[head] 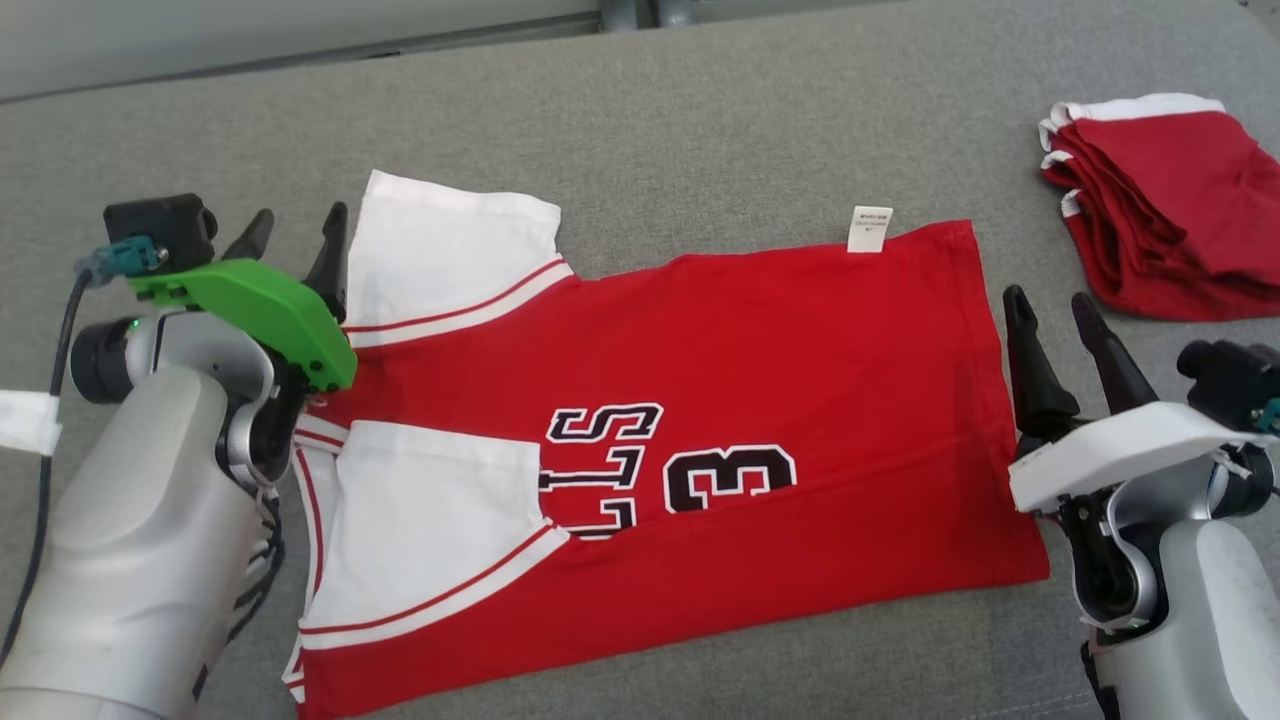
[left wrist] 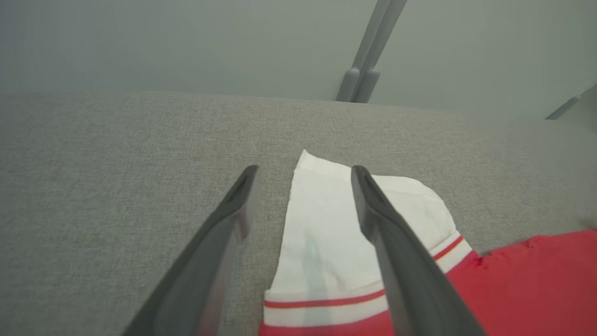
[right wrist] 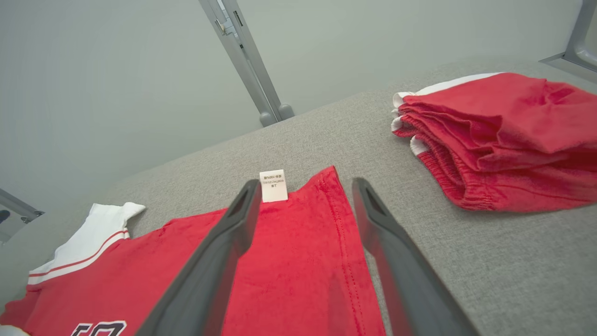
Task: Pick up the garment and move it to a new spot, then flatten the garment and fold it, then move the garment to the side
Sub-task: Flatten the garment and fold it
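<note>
Garment [head: 720,330] flat at centre frame; fold not yet finished

Position of garment: the red jersey lies spread across the middle of the head view on the grey cushion [head: 650,110], collar end at frame left, hem at frame right. One white sleeve is turned inward over the red body at lower left; the other sticks out onto the cushion at upper left. This trims the outline along the lower edge only, judged to be preparation for a fold. A care label [head: 869,228] pokes out past the upper edge.

Left gripper [head: 300,215]: stationed at frame left beside the collar end, fingers spread wide, nothing held. In the left wrist view one finger lies over the upper sleeve and the other over bare cushion, so the jaws straddle the sleeve's edge. Contact with the cloth cannot be confirmed.

Right gripper [head: 1048,297]: at frame right, just beside the hem, likewise spread wide and empty. Its wrist view shows one finger over red cloth and the other over cushion, bracketing the hem.

Assessment: one gripper posted at each end suggests a paired pinch is intended. Risk noted: the tucked sleeve may slip out on lifting.

Folded red stack [head: 1160,190]: upper right, well apart from the jersey, probably marking where finished pieces go.
</note>
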Controlling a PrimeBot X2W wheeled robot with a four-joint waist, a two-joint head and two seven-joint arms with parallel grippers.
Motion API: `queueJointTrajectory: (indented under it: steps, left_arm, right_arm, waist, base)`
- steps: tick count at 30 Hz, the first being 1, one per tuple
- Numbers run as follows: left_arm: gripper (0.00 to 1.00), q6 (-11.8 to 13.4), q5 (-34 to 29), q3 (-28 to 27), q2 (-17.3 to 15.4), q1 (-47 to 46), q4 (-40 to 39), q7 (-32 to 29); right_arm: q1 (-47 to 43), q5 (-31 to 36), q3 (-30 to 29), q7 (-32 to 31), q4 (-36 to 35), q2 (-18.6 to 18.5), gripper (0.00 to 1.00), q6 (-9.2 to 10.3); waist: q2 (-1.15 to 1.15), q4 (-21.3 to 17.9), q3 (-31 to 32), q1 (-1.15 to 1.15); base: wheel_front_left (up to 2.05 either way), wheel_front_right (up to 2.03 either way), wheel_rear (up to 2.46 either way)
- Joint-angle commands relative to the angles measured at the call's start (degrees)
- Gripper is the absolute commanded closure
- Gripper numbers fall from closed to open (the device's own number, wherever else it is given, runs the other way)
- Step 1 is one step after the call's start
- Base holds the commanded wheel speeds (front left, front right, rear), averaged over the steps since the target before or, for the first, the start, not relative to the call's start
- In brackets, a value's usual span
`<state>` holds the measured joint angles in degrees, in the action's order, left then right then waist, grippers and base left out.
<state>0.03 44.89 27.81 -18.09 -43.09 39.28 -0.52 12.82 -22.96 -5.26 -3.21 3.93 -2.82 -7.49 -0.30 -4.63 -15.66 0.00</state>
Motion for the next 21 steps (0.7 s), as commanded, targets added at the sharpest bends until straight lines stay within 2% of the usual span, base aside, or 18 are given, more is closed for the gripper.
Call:
queueJointTrajectory:
  steps: [1, 10, 21]
  left_arm:
    - [0.0, -0.2, -0.84, 0.04, -0.15, -1.58, 0.72, -0.08]
    - [0.0, -1.4, -4.99, 3.29, -0.23, -11.08, 10.65, -0.17]
    - [0.0, -2.55, -6.69, 5.04, 0.02, -16.55, 18.47, -0.05]
  right_arm:
    - [1.03, 0.43, 0.22, -0.06, -0.46, -0.18, 0.0, 0.0]
    - [4.62, 1.04, 3.87, -0.1, -4.15, -0.16, 0.0, 0.0]
    - [4.88, 0.31, 6.14, -0.31, -7.84, -0.18, 0.0, 0.0]
  waist:
    - [0.3, -2.98, -4.4, 0.0]
    - [0.3, -4.92, -9.74, 0.0]
    - [0.3, -5.6, -11.22, 0.0]
  base:
    - [0.0, 0.0, 0.0]
    - [0.0, 0.0, 0.0]
    - [0.0, 0.0, 0.0]
